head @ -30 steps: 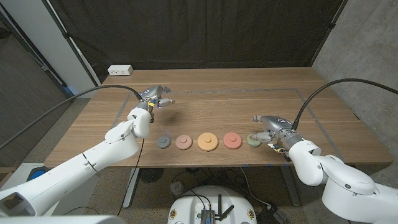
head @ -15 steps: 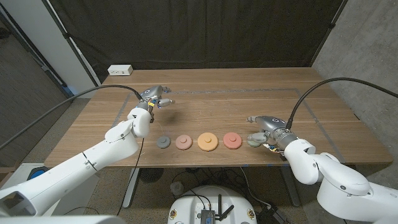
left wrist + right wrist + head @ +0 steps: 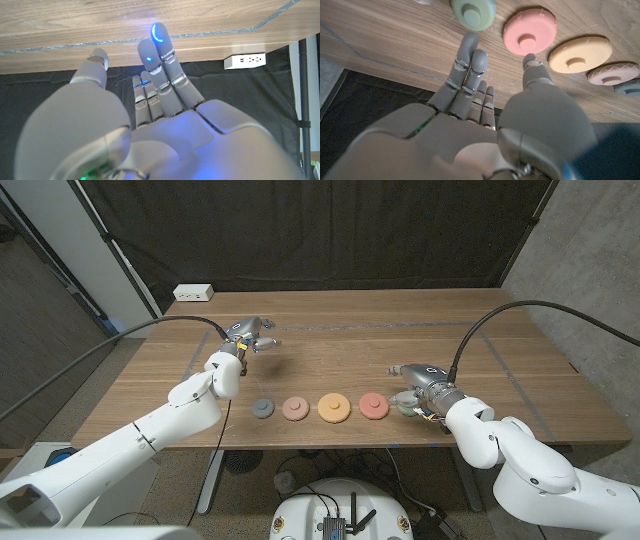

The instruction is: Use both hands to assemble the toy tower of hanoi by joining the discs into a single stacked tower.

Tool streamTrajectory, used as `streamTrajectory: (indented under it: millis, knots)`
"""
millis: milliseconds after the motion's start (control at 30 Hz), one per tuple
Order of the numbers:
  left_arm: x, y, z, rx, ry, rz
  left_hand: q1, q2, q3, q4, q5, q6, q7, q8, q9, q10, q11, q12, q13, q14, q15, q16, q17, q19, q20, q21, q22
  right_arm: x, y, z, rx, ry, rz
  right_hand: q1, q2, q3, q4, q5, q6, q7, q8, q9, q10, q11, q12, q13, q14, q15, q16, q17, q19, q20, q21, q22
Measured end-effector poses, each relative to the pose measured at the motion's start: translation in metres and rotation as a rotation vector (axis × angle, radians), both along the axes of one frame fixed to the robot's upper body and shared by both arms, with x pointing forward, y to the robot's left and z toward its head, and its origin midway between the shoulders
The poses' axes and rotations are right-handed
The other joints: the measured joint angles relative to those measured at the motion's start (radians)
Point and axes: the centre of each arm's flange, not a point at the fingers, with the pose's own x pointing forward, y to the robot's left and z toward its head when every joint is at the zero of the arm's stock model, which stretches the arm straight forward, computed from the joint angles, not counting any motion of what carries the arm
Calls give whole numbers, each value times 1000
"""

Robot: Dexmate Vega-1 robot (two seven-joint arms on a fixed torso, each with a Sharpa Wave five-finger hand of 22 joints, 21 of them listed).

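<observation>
The discs of the tower lay unjoined in a row along the table's [image 3: 400,340] near edge, none stacked on another, so as far as the pictures showed the assembly had not begun and every joining step was left. Going from largest down, the orange disc [image 3: 334,408] sat in the middle of the row as the widest piece. Next was the red disc [image 3: 374,406], just beside it on the robot's right, then the pink disc [image 3: 294,409] on the orange one's other side. The green disc [image 3: 407,405] lay at the right end, partly hidden behind the right hand in the head view but plainly flat on the wood in the right wrist view [image 3: 473,13]. The grey disc [image 3: 262,409] at the left end looked about the smallest. Each disc showed a raised hub on top, which I judged to be what the next piece would seat over. The right hand [image 3: 420,385] hovered over the green and red discs with its fingers [image 3: 470,55] spread and reaching toward them, grasping nothing. It looked ready for a first pick, though which disc it meant to take could not be told. The left hand [image 3: 250,335] hung well apart from the row, farther back over the table, released, fingers extended and empty. A white power strip [image 3: 193,293] sat at the far left corner.
</observation>
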Motion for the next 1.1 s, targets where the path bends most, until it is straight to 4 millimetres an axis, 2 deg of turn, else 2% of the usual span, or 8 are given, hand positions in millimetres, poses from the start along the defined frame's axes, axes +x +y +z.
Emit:
streamTrajectory:
  millis: [133,467,700,933,1100]
  knots:
    - [0,-1,0,0,2,-4,0,0,0,0,0,0,0,0,5,0,0,0,0,0,0,0,-1,0,0,0,-5,3,3,1,9,-1,4,0,0,0,0,0,-18,-1,-8,0,-11,0,0,0,-7,7,0,-8,-4,4,1,-4]
    - [1,8,0,-3,7,7,-5,4,0,0,0,5,-5,0,5,4,-4,0,5,0,0,6,-1,-2,-2,6,-11,5,19,6,-89,19,44,0,0,-10,4,0,-19,-2,-3,6,-25,0,0,-4,-19,7,0,-28,-20,6,19,-16]
    - [0,11,-3,-7,11,9,-4,4,-4,4,0,11,0,0,5,9,1,-4,5,0,0,12,-1,-2,-2,13,-14,7,28,8,-130,38,69,-8,-8,-20,5,-8,-61,-3,-6,12,-41,6,0,-4,-34,13,8,-46,-34,12,31,-21]
    - [-3,14,-5,-9,10,11,-8,8,-4,4,0,11,0,0,5,9,1,-4,9,-5,6,12,-5,-2,-2,21,-18,7,36,10,-184,49,89,-8,-8,-24,5,-15,-77,9,-8,12,-63,9,-4,-9,-43,18,8,-56,-45,16,38,-26]
    - [-6,17,-7,-7,10,11,-8,8,-4,4,0,11,0,0,5,9,1,-4,9,-5,5,12,-5,-8,3,25,-18,7,39,10,-198,56,93,-17,-17,-29,2,-15,-58,16,1,16,-74,13,-4,-12,-54,21,8,-63,-52,16,39,-31]
